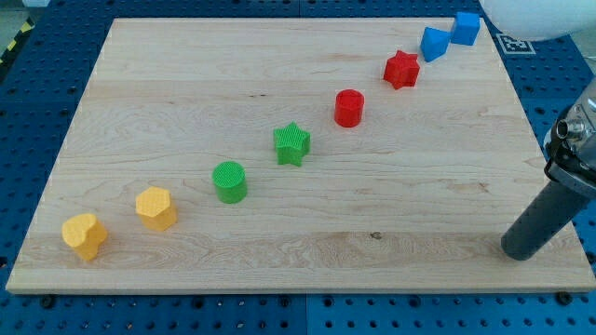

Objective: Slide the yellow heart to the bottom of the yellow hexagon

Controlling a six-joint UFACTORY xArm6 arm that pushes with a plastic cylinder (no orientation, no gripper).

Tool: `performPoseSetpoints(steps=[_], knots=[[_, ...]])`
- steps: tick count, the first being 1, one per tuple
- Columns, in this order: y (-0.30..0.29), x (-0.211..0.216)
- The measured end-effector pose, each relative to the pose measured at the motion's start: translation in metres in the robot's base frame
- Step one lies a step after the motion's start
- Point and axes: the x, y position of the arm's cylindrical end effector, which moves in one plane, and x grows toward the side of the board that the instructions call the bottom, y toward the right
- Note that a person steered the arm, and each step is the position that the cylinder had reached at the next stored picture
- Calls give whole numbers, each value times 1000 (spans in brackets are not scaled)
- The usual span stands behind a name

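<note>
The yellow heart [85, 235] lies near the view's bottom left corner of the wooden board [307, 251]. The yellow hexagon [155, 207] sits just to its upper right, a small gap between them. My tip [521, 252] rests on the board near the view's bottom right corner, far to the right of both yellow blocks, touching no block.
A diagonal line of blocks runs up to the view's top right: green cylinder [229, 181], green star [291, 143], red cylinder [349, 108], red star [401, 69], a blue block [433, 43] and a blue cube [466, 28]. A white object [535, 17] sits beyond the top right corner.
</note>
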Motion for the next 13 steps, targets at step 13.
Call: performPoseSetpoints(steps=[13], knots=[[-311,30]])
